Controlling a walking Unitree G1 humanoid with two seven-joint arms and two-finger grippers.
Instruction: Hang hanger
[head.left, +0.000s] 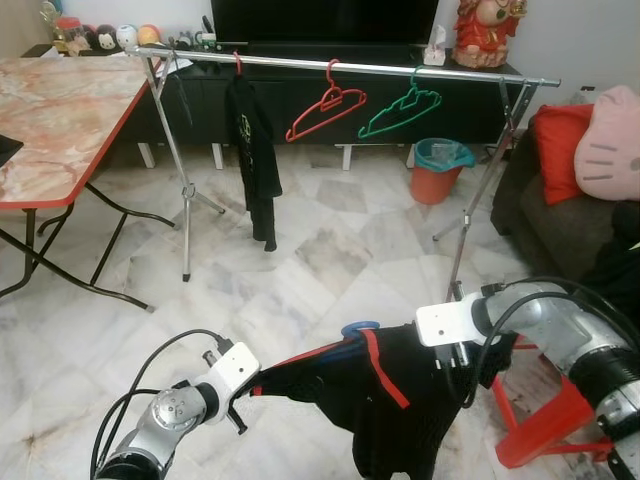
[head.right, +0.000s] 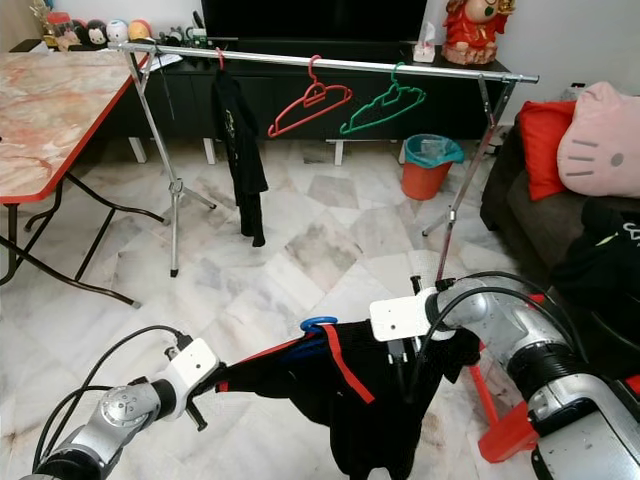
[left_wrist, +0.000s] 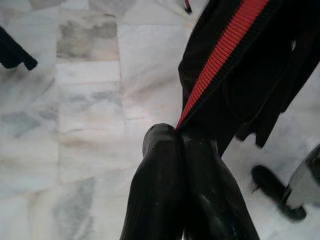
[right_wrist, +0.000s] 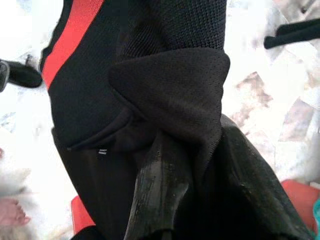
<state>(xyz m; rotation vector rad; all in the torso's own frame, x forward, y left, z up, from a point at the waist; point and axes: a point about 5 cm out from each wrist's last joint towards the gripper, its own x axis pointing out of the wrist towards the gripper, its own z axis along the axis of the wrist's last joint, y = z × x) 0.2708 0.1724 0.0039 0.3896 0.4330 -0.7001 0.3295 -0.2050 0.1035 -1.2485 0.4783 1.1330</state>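
I hold a black garment with red trim (head.left: 390, 400) low in front of me, stretched between both grippers. It sits on a blue hanger whose hook (head.left: 360, 327) pokes up at its middle. My left gripper (head.left: 252, 386) is shut on the garment's red-trimmed edge (left_wrist: 220, 55), and its fingers (left_wrist: 160, 165) are pressed together. My right gripper (head.left: 466, 384) is shut on a fold of the black mesh fabric (right_wrist: 170, 95). Across the room stands the clothes rail (head.left: 350, 67), carrying a black garment (head.left: 255, 150), a red hanger (head.left: 325, 108) and a green hanger (head.left: 400, 110).
A folding table (head.left: 60, 110) stands at the left. An orange bin (head.left: 438, 170) sits under the rail's right end. A dark sofa with a red cushion (head.left: 560, 150) and a pink cushion (head.left: 610, 140) is at the right. A red stool stands by my right arm.
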